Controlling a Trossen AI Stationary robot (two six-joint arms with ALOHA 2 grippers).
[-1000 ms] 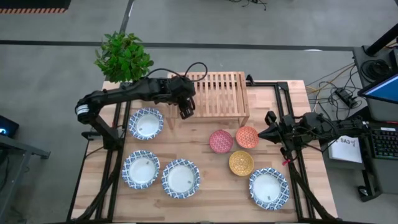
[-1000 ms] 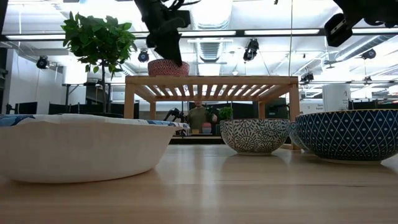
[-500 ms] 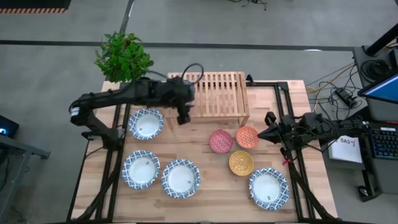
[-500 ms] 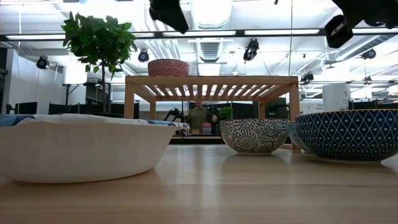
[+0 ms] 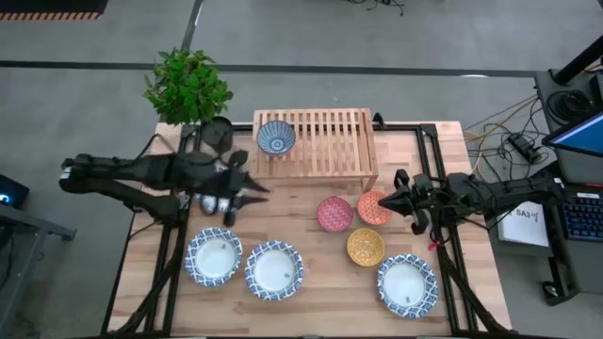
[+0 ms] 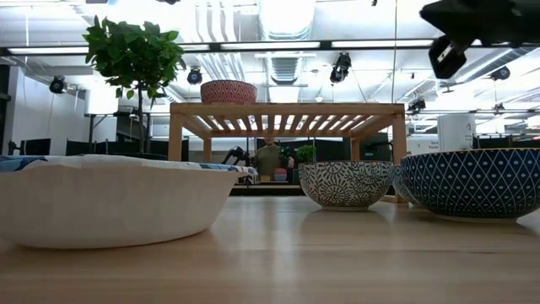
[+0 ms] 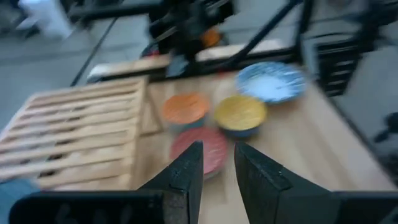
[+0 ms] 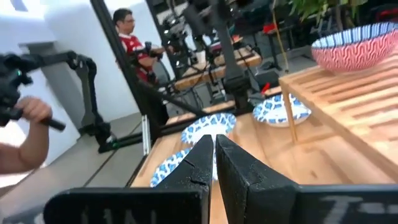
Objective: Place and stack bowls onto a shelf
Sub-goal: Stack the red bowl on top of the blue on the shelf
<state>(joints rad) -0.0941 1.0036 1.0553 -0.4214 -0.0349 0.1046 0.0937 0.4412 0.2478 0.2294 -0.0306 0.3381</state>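
A small bowl (image 5: 276, 137) with a blue-patterned inside sits on the slatted shelf (image 5: 325, 143), near its left end. The left pincer (image 5: 252, 186) hangs over the worktop (image 5: 311, 247) in front of that end, fingers a little apart, holding nothing. Pink (image 5: 334, 214), orange (image 5: 374, 207) and yellow (image 5: 365, 247) bowls cluster before the shelf; wide blue-rimmed bowls (image 5: 274, 269) lie nearer the front. The right pincer (image 5: 400, 201), pressed closed and empty, waits beside the orange bowl.
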